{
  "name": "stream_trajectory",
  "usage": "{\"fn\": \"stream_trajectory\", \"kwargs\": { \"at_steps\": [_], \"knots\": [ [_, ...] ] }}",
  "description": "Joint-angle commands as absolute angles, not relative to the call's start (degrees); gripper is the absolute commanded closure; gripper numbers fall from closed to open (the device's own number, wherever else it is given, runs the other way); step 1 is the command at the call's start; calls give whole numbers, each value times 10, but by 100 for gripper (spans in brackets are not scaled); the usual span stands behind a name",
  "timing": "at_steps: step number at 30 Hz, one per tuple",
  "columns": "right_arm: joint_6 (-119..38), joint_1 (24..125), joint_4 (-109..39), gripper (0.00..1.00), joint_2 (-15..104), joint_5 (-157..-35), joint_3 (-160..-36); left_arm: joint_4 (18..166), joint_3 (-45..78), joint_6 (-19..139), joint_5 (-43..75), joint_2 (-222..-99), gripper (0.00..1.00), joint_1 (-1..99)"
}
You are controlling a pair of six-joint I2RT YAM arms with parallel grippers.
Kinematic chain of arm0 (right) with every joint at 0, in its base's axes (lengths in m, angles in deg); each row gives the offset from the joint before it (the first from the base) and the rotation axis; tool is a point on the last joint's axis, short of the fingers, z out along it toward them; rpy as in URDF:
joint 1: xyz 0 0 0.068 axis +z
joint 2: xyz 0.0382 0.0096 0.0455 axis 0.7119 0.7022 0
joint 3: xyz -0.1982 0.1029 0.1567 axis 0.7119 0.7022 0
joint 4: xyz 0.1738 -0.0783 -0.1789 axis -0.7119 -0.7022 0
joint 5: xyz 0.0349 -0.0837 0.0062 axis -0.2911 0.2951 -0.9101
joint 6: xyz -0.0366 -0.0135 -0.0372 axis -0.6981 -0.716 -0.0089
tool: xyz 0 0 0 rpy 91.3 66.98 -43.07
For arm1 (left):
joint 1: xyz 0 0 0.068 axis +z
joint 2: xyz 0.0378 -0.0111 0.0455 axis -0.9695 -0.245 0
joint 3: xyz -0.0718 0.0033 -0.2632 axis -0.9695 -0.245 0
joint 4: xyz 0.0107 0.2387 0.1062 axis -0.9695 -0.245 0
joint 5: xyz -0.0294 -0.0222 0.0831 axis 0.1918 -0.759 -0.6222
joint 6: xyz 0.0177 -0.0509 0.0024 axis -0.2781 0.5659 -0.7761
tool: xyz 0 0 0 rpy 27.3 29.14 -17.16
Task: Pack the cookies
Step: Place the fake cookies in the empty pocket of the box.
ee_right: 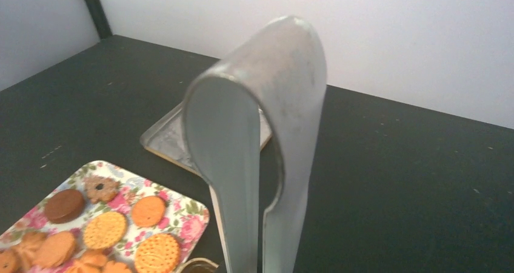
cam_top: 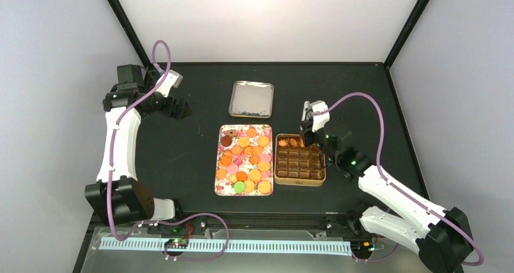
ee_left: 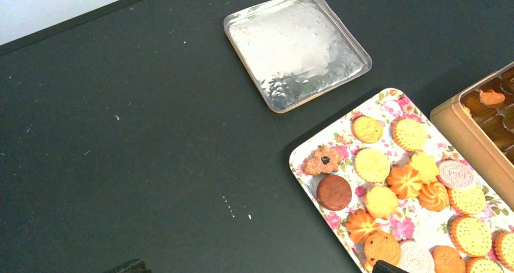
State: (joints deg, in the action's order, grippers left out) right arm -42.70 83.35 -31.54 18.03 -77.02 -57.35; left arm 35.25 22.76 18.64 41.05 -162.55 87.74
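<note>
Many cookies [cam_top: 244,158], mostly round and orange with a dark brown, pink and green one, lie on a floral tray [cam_top: 217,164]. A brown tin [cam_top: 300,182] with compartments stands to its right, with a few orange cookies [cam_top: 290,142] in its far left corner. My right gripper [cam_top: 312,130] is shut on metal tongs [ee_right: 260,151] above that corner. The tong tips are hidden. My left gripper [cam_top: 180,110] is open and empty over the bare table at the far left. The cookies [ee_left: 418,188] and the tin [ee_left: 467,139] also show in the left wrist view.
A silver lid [cam_top: 251,98] lies flat behind the tray, and shows in the left wrist view [ee_left: 297,48] and the right wrist view [ee_right: 163,136]. The black table has a raised frame at the back and white walls around it.
</note>
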Motion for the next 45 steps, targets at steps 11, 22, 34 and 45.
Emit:
{"fn": "stream_trajectory", "kwargs": {
  "at_steps": [11, 22, 34, 45],
  "knots": [
    [-455, 791, -296, 94, 175, -792, -575, 357, 241, 185, 425, -1632, 2, 880],
    [-461, 790, -297, 65, 192, -797, -581, 351, 242, 181, 437, -1626, 2, 879],
    [-479, 790, -320, 74, 171, -791, -600, 350, 243, 178, 444, -1623, 2, 879],
    [-486, 790, -332, 80, 186, -795, -604, 346, 244, 173, 446, -1625, 2, 879]
  ]
}}
